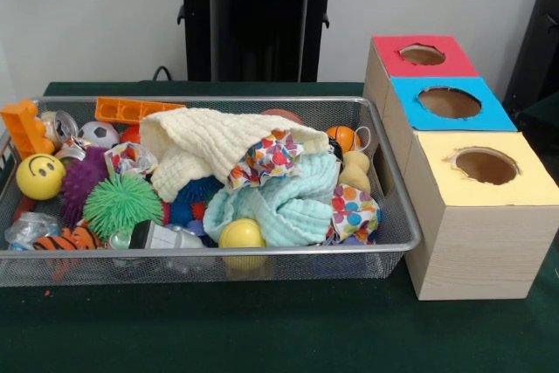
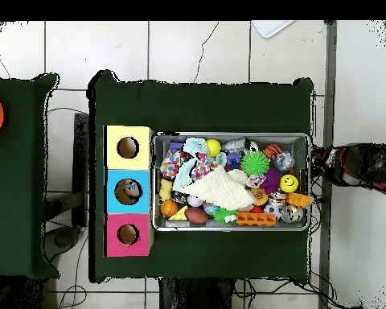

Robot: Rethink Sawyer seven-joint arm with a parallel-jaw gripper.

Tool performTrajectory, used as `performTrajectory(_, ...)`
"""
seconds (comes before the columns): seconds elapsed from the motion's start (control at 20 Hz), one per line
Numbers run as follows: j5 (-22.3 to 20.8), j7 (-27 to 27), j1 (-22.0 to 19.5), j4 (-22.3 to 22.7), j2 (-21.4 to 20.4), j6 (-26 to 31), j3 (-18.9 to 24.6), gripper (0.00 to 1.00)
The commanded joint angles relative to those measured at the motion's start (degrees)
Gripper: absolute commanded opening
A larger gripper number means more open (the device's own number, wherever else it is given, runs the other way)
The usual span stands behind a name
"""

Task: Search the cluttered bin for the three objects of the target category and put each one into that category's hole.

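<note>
- Here, a silver wire-mesh bin (image 1: 384,255) sits on a dark green worktop (image 1: 262,329), packed with toys and cloths.
- Just beside the bin stands a row of three wooden boxes, each with a round hole on top: a red box (image 1: 424,57), a blue box (image 1: 450,104) and a yellow box (image 1: 485,168).
- In the overhead view something lies inside the blue box's hole (image 2: 130,190); what it is cannot be made out.
- A cream cloth (image 1: 210,146) lies draped over the middle of the pile, and a pale blue cloth (image 1: 284,203) lies bunched beside it.
- Toward one end of the bin lie a yellow smiley ball (image 1: 39,176), a green spiky ball (image 1: 122,204) and an orange block (image 1: 26,128).
- The robot's black pedestal (image 1: 258,19) stands behind the worktop.
- The gripper shows at the right edge of the overhead view, but the state of its jaws cannot be told.
</note>
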Motion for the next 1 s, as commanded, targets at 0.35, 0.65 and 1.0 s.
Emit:
performTrajectory(0.35,-3.01,-11.48,-2.04,6.74,2.01,-0.79,2.29,1.00)
performTrajectory(0.65,-2.99,-9.37,-1.35,7.51,2.30,-1.31,2.17,1.00)
performTrajectory(1.0,-2.82,-7.18,0.14,3.98,3.77,0.70,1.69,1.00)
